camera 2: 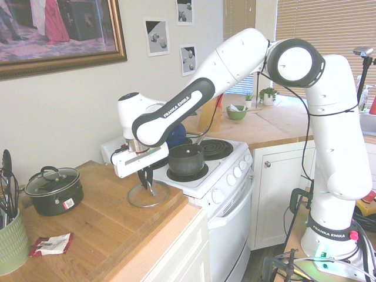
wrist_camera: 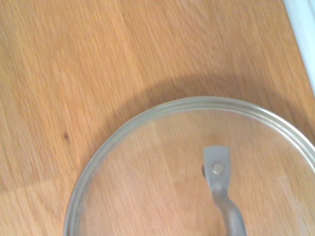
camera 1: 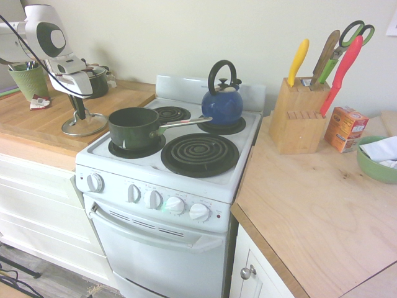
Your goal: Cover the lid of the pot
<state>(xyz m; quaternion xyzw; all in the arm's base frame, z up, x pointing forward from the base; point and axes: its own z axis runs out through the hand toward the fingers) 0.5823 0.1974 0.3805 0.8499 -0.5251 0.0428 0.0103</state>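
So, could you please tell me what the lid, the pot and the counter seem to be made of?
Lid: clear glass, since the wood shows through it, with a dull silvery, probably metal rim and handle bracket.
Pot: likely metal under a glossy dark green coating, with a bare silver metal handle.
Counter: light wood, or a wood-look surface, with visible grain and a matte finish.

Hidden and cut-off parts

The lid (wrist_camera: 197, 162) runs off the wrist view's bottom edge; beside the stove (camera 1: 186, 167), its knob is hidden by the gripper (camera 1: 80, 115).
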